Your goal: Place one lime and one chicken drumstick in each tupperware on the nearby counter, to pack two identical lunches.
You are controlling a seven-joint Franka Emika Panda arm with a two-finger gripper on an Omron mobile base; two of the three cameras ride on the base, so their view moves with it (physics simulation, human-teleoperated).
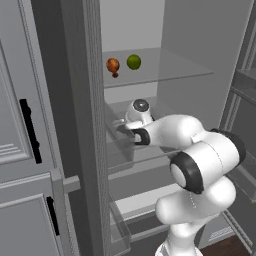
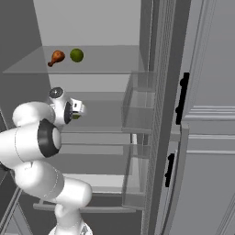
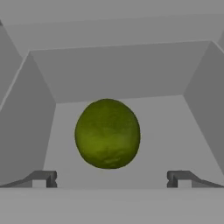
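Lime between spread fingers inside the open fridge

Fingers (image 3: 43,178) stand spread wide in the hand view, one dark tip at the lower left and the other at the lower right, with nothing pinched between them. Ahead of the gripper (image 3: 111,179), centred over the gap, sits a lime (image 3: 107,133) on the grey floor of a fridge shelf (image 3: 170,131); it lies just beyond the tips, and no contact with either finger can be seen. Grey walls close in to the left, right and behind the fruit.

In the left base view the white arm (image 1: 200,160) reaches forward from the lower right into the fridge's middle level, with the hand (image 1: 131,134) behind a clear door bin. Above the fingers, on the upper glass shelf (image 1: 175,70), a chicken drumstick (image 1: 113,65) lies to the left and a second lime (image 1: 133,62) just beside it to the right, the two apart from each other.

In the right base view the same pair shows on that shelf, drumstick left, lime right, above the gripper (image 2: 78,110). A sliver of green shows at the gripper's tip. Further right stand the fridge door bins (image 2: 137,114), then grey panelled cabinet doors (image 2: 206,137) with black handles.
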